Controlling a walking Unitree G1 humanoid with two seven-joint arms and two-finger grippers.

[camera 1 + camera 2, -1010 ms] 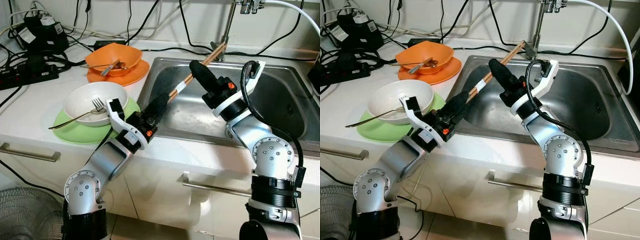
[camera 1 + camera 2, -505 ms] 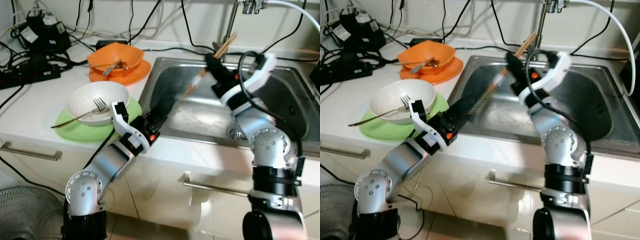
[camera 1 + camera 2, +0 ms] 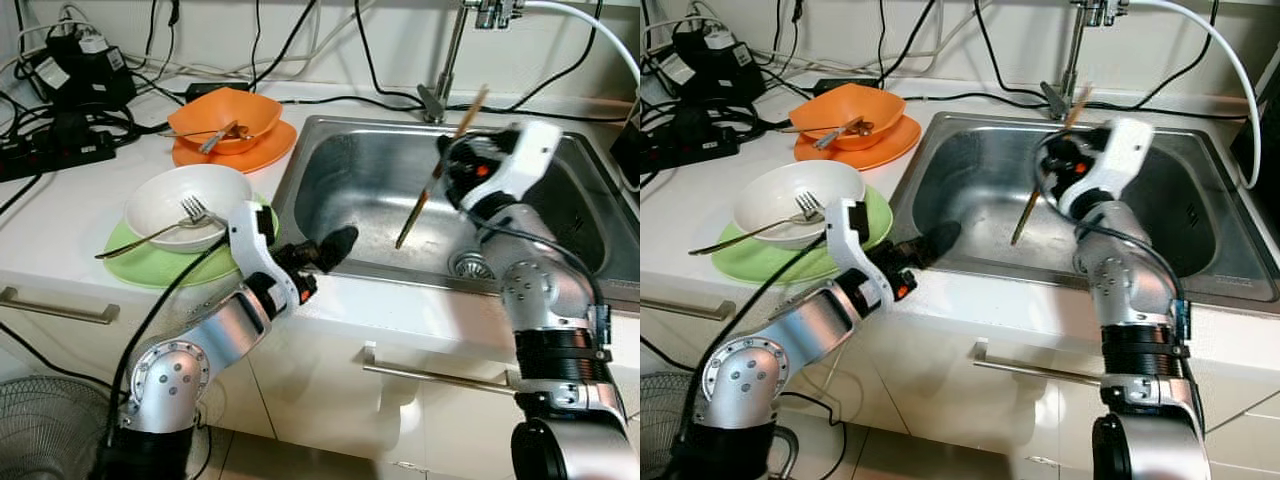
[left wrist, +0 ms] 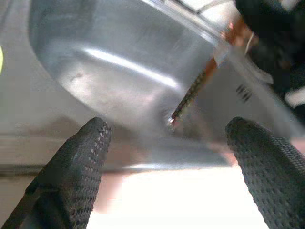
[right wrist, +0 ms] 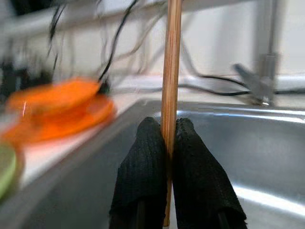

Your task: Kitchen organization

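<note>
Orange bowl [image 3: 225, 113] on orange plate, white bowl [image 3: 189, 203] with fork [image 3: 160, 228] on green plate [image 3: 165, 262], far left on bench [image 3: 60, 215]. Left gripper [image 3: 335, 243] at sink [image 3: 352, 180] front rim, jaws wide apart, empty. Right gripper [image 3: 446, 165] over sink, jaws pinched tight on chopsticks [image 3: 438, 172]: long, thin, light wood. Chopsticks steep, top tips toward tap, low tips near sink bottom.
</note>
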